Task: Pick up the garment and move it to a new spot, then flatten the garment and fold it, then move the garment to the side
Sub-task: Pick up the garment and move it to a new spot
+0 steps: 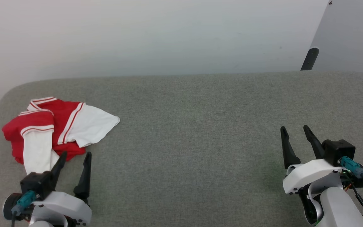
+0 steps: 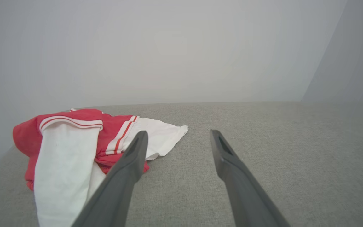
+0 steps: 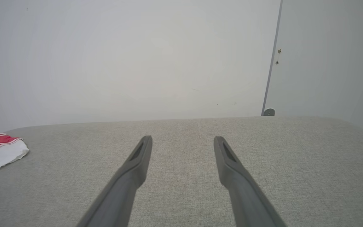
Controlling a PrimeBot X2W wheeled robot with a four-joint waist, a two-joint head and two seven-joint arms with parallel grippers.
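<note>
Garment [image 1: 62, 117] crumpled just ahead of left pincer [image 1: 76, 153], spread apart, empty; right pincer [image 1: 294, 127] spread apart, well away.

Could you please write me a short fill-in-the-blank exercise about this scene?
1. The garment lies crumpled toward the robot's ____ side of the grey surface.
2. The left tool and the right tool both have jaws ____.
3. The garment's short sleeves are coloured ____.
Missing words: left; open; white.

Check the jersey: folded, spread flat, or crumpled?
Crumpled: the jersey lies bunched on the grey surface, white sleeves draped unevenly over its red body.
</note>
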